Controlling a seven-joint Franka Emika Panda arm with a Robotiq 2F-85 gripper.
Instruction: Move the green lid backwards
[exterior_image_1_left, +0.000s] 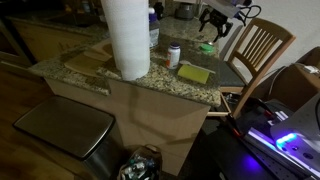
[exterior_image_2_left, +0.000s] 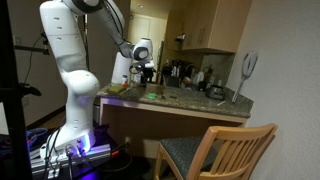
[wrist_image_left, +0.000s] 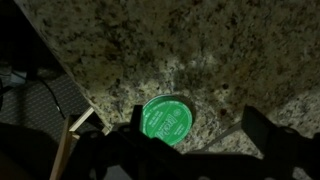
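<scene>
The green lid (wrist_image_left: 166, 118) is a small round bright green disc lying flat on the speckled granite counter (wrist_image_left: 210, 50). In the wrist view it sits close to the left finger of my gripper (wrist_image_left: 195, 128), which is open and empty with its dark fingers on either side. In an exterior view the lid (exterior_image_1_left: 206, 47) lies near the right edge of the counter, with the gripper (exterior_image_1_left: 213, 27) hovering just above it. In both exterior views the gripper (exterior_image_2_left: 147, 76) points down at the counter.
A tall paper towel roll (exterior_image_1_left: 126, 38), a white can (exterior_image_1_left: 174, 55) and a yellow sponge block (exterior_image_1_left: 194, 73) stand on the counter. A wooden chair (exterior_image_1_left: 255, 50) stands beside the counter's end. The counter edge (wrist_image_left: 70, 95) runs close to the lid.
</scene>
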